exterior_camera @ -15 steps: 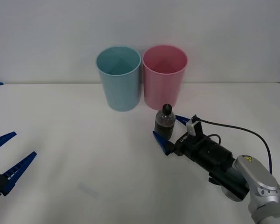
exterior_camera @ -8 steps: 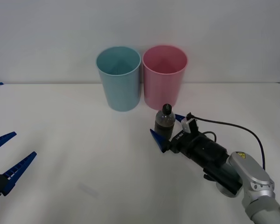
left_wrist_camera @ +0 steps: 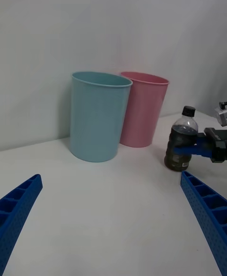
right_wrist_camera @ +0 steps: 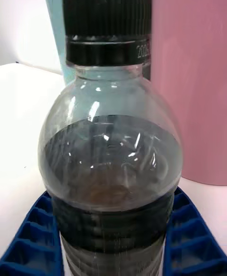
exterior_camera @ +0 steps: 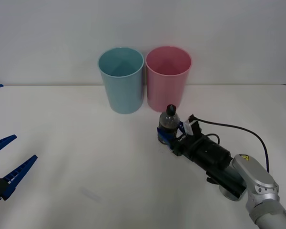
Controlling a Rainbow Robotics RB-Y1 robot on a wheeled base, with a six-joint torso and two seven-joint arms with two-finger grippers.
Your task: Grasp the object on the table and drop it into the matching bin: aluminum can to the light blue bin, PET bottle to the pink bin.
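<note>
The grasp looks made; the lift and the drop are still to come. The PET bottle (exterior_camera: 169, 125) stands upright on the white bench (exterior_camera: 86, 157), toward the far edge and right of the middle, just in front of the pink bin (exterior_camera: 168, 78). The right tool (exterior_camera: 170, 135) has its blue ribbed fingers (right_wrist_camera: 30, 250) clamped on the lower body of the bottle, over the dark label; in the right wrist view the ribs sit hard against both sides of the plastic, and in the left wrist view one finger crosses the bottle's waist. Its base appears to rest on the bench, so I judge the carrying not yet begun.

The two bins stand side by side near the far edge, their walls touching or nearly so, the light blue bin (exterior_camera: 121, 80) on the robot's left of the pink one. Both look empty as far as their insides show. A clear bottle belongs in the pink bin, which is the nearer of the two.

The left tool (exterior_camera: 9, 167) waits at the bench's left edge, fingers spread apart, well away from everything.

What is left: raise the bottle above the pink rim, carry it over the opening and release.
</note>
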